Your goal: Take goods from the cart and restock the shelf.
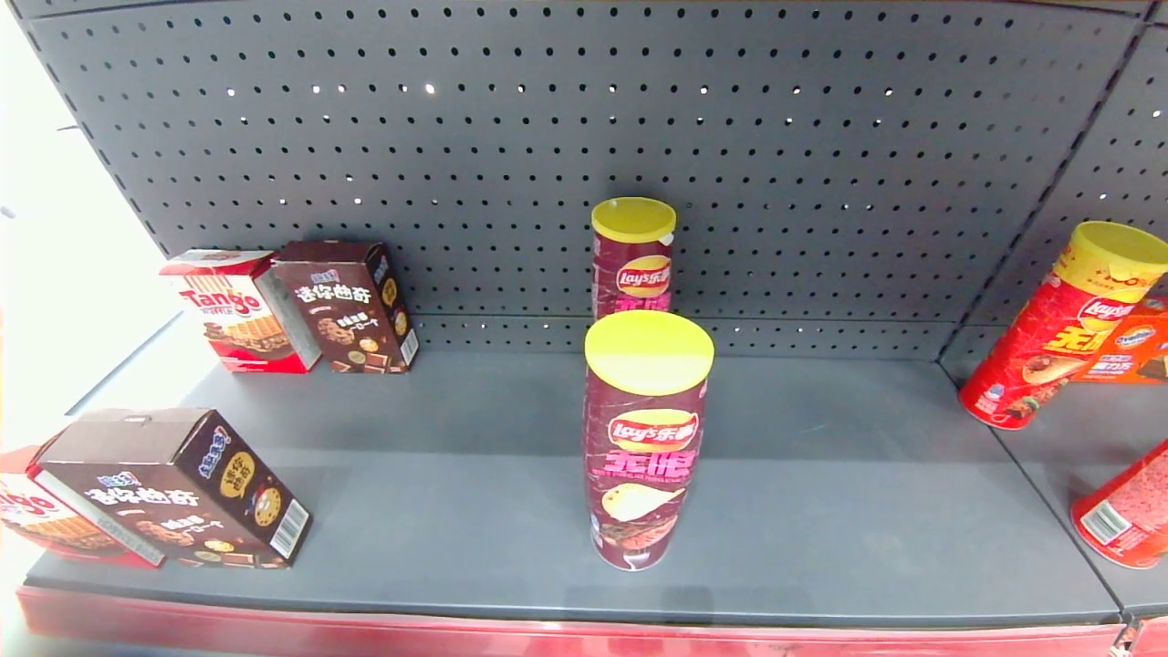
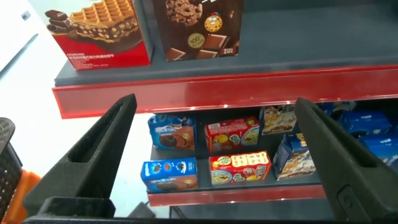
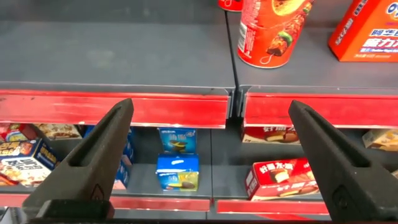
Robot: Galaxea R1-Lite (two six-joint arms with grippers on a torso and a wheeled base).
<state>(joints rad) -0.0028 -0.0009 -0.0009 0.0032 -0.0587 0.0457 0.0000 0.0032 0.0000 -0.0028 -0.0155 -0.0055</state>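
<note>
- Grey shelf [image 1: 821, 511] with a pegboard [image 1: 456, 137] behind it and a red strip [image 1: 456, 634] along its front edge.
- Front can [image 1: 646, 438], maroon with a yellow lid, stands upright near the middle of the shelf, toward the front.
- Back can [image 1: 633, 255] (same kind) stands upright straight behind it, close to the pegboard. The two are apart.
- At the left rear, a wafer box [image 1: 239, 310] and a cookie box [image 1: 351, 306] stand touching, side by side.
- Nearer the front edge on the left, a second cookie box [image 1: 173, 488] sits with a red box [image 1: 36, 525] just beside it.
- In the next bay to the right, a red can [image 1: 1058, 328] stands by an orange box [image 1: 1131, 351]. The end of a low can [image 1: 1127, 511] shows at the picture's edge.
- Left gripper [image 2: 211, 162] has its jaws spread wide with nothing between them. It is in front of the strip, below the left-hand boxes (small boxes [image 2: 233, 134] on a lower shelf show in the gap).
- Right gripper [image 3: 208, 162] has its jaws spread and empty. It faces the strip where the two bays meet.
</note>
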